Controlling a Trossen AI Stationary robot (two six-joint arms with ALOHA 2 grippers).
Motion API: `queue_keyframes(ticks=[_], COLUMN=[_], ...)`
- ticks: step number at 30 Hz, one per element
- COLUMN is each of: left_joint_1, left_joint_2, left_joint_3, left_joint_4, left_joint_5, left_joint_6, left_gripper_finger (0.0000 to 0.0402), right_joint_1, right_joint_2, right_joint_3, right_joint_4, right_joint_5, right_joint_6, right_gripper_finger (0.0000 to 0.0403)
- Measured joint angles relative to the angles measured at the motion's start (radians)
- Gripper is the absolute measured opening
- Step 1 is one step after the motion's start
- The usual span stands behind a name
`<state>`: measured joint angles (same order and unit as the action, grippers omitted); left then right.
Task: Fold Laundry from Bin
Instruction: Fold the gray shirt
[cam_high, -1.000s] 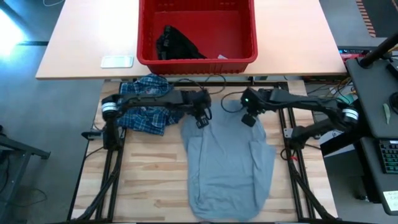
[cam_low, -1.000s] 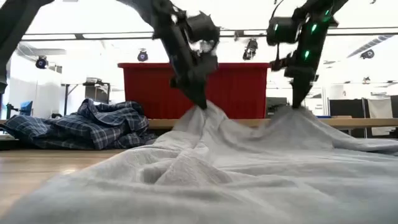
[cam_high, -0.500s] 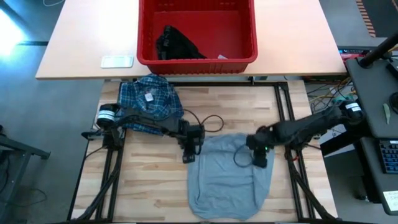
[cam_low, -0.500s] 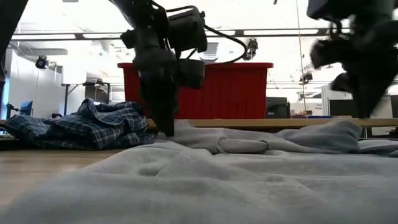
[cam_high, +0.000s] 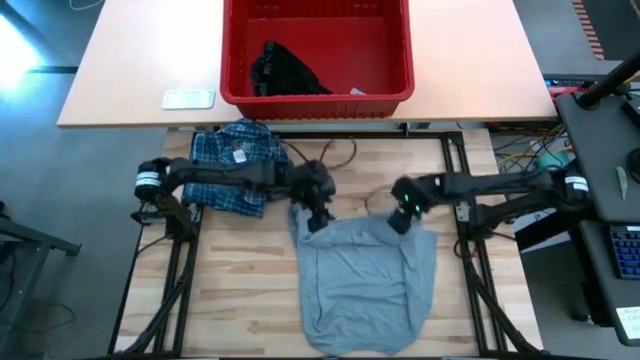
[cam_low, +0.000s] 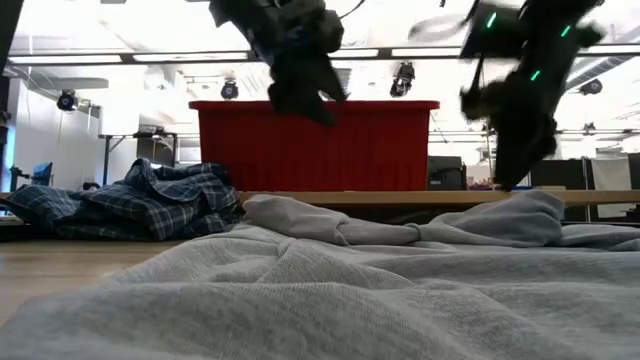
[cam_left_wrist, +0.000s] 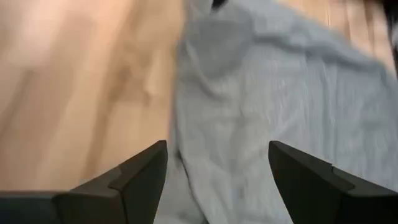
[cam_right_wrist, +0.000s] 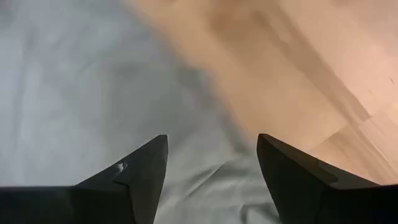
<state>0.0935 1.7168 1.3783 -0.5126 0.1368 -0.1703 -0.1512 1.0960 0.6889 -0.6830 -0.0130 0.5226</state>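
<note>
A: The step looks like folding the grey T-shirt (cam_high: 365, 275) on the wooden table (cam_high: 235, 290); I'd regrip its far corners evenly and pull it taut.

B: Left gripper (cam_high: 318, 208) hovers above the left corner, fingers (cam_left_wrist: 140, 177) spread, holding nothing. Right gripper (cam_high: 398, 218) mirrors it, equally empty.

A: Plaid shirt (cam_high: 235, 165) lies beside the left arm; black garment (cam_high: 283, 70) sits in the red bin (cam_high: 315, 102).
</note>
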Motion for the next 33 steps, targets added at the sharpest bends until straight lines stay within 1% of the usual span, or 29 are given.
queue_keyframes(ticks=[1,3,6,8,10,11,13,15,16,18,20,23,25,28,30,33], left_joint_1=[0.008,0.013,0.007,0.0,-0.004,-0.005,-0.005,-0.004,-0.004,-0.004,-0.006,-0.031,-0.057,-0.09,-0.106,-0.133], left_joint_2=[0.0,0.0,0.002,0.002,0.002,0.003,0.003,0.003,0.003,0.003,0.003,0.003,0.003,0.01,0.015,0.038], left_joint_3=[0.002,0.002,-0.005,-0.013,-0.019,-0.02,-0.02,-0.02,-0.02,-0.02,-0.02,-0.02,-0.02,-0.02,-0.02,-0.019], left_joint_4=[0.02,0.024,0.024,0.026,0.016,0.009,0.007,0.008,0.008,0.008,0.011,0.04,0.074,0.123,0.139,0.169], left_joint_5=[-0.001,0.0,0.002,0.002,0.002,0.002,0.002,0.001,-0.007,-0.027,-0.034,-0.043,-0.046,-0.048,-0.059,-0.138], left_joint_6=[-0.006,-0.02,-0.028,-0.03,-0.034,-0.038,-0.054,-0.068,-0.075,-0.088,-0.106,-0.11,-0.11,-0.13,-0.16,-0.185], left_gripper_finger=[0.0263,0.0263,0.0263,0.0263,0.0263,0.0263,0.0263,0.0263,0.0263,0.0263,0.0263,0.0262,0.0256,0.0246,0.0241,0.0235], right_joint_1=[-0.055,-0.157,-0.24,-0.247,-0.234,-0.22,-0.182,-0.124,-0.085,0.013,0.147,0.372,0.521,0.712,0.792,0.868], right_joint_2=[0.013,0.039,0.085,0.129,0.163,0.172,0.173,0.16,0.149,0.122,0.096,0.082,0.099,0.162,0.213,0.27], right_joint_3=[-0.017,-0.047,-0.083,-0.098,-0.09,-0.077,-0.04,0.012,0.039,0.087,0.117,0.123,0.112,0.087,0.087,0.116], right_joint_4=[0.026,0.071,0.161,0.208,0.218,0.213,0.195,0.153,0.122,0.068,0.044,0.042,0.046,0.035,0.031,0.018], right_joint_5=[-0.036,-0.141,-0.293,-0.374,-0.428,-0.433,-0.422,-0.383,-0.34,-0.237,-0.142,-0.092,-0.069,-0.024,-0.02,-0.013], right_joint_6=[-0.001,-0.011,-0.014,-0.017,-0.038,-0.055,-0.097,-0.127,-0.145,-0.193,-0.234,-0.246,-0.197,-0.068,0.034,0.17], right_gripper_finger=[0.0239,0.0239,0.0232,0.0217,0.0189,0.0169,0.0114,0.0047,0.0029,0.0021,0.0017,0.0015,0.002,0.0048,0.0078,0.0131])
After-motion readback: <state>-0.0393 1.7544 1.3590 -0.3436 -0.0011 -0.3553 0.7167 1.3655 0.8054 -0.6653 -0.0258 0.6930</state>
